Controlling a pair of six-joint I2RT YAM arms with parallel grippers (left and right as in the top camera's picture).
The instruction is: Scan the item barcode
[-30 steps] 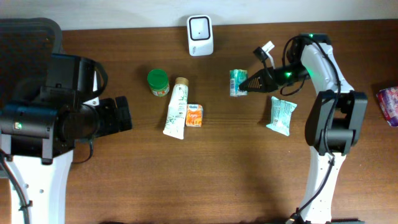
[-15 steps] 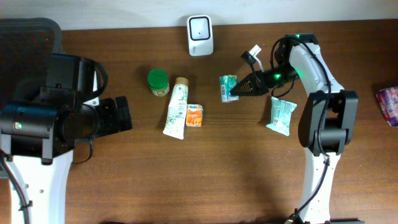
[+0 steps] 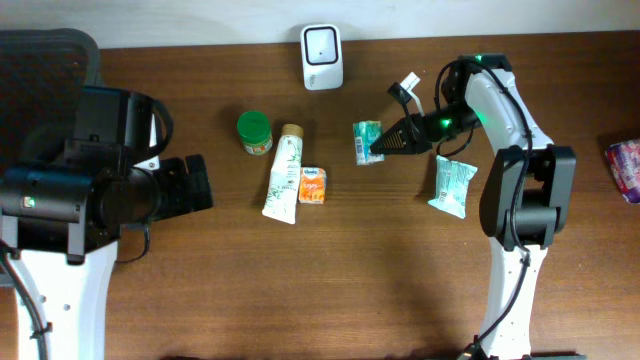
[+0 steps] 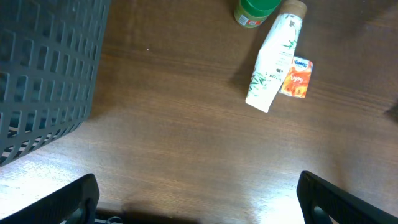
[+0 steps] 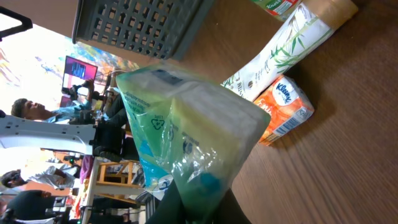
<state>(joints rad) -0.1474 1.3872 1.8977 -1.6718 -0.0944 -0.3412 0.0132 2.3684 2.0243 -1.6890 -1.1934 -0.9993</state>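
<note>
My right gripper [image 3: 380, 146] is shut on a green and teal plastic packet [image 3: 366, 141], held above the table below and to the right of the white scanner [image 3: 322, 43]. In the right wrist view the packet [image 5: 186, 118] fills the middle, pinched at its lower end between the dark fingers [image 5: 168, 208] of the right gripper [image 5: 200, 202]. My left gripper [image 3: 197, 184] stays at the left, open and holding nothing. The left wrist view shows the left gripper [image 4: 196, 190] with its fingertips [image 4: 78, 196] wide apart over bare wood.
A green-lidded jar [image 3: 254, 131], a white tube [image 3: 284, 172] and a small orange pack [image 3: 313, 185] lie left of the packet. A second teal packet [image 3: 452, 186] lies under the right arm. A pink item [image 3: 625, 165] sits at the right edge. A grey basket [image 4: 43, 74] stands far left.
The right gripper carried the packet a little to the left over the first half second, then held still. The left arm has not moved.
</note>
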